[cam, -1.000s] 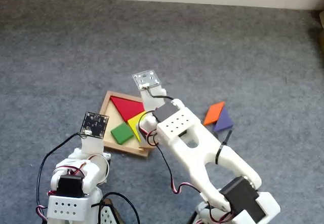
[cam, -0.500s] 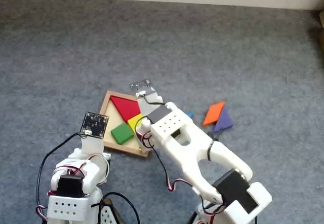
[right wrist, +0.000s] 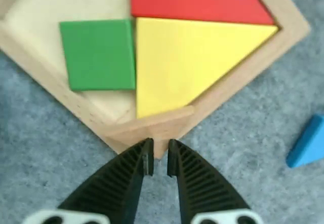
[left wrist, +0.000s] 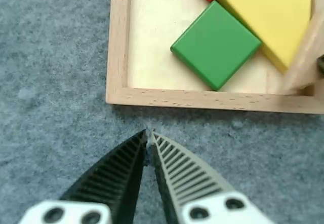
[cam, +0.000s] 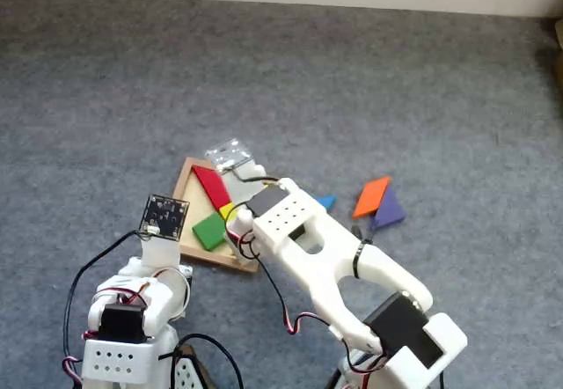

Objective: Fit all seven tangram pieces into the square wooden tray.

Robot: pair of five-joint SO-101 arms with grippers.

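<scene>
Near the middle of the table (cam: 396,81) sits the wooden tray (cam: 211,260), with three pieces already in it: a red triangle (cam: 211,184), a yellow triangle (right wrist: 187,62) and a green square (cam: 208,231). I judge the task about half done, with the right arm in the middle of a placement. The right gripper (right wrist: 159,160) hangs just off one corner of the tray. Its fingers are a narrow gap apart and hold a wood-coloured piece; I cannot tell whether they touch the corner. The left gripper (left wrist: 148,138) rests over the table just beside the tray's near edge, its fingers closed on nothing.

Next the held piece has to go down into the tray; then comes a loose piece, probably the blue one (cam: 325,201), which lies just right of the tray. The right arm would have to swing right, open wider and lift it to the bare wood beside the green square.

From above, the orange piece (cam: 371,195) and the purple piece (cam: 387,210) show farther right, touching each other. The right wrist view gives the close fit: red and yellow share an edge, and green lies along yellow's side. The left wrist view shows bare wood between green and the rim.
</scene>
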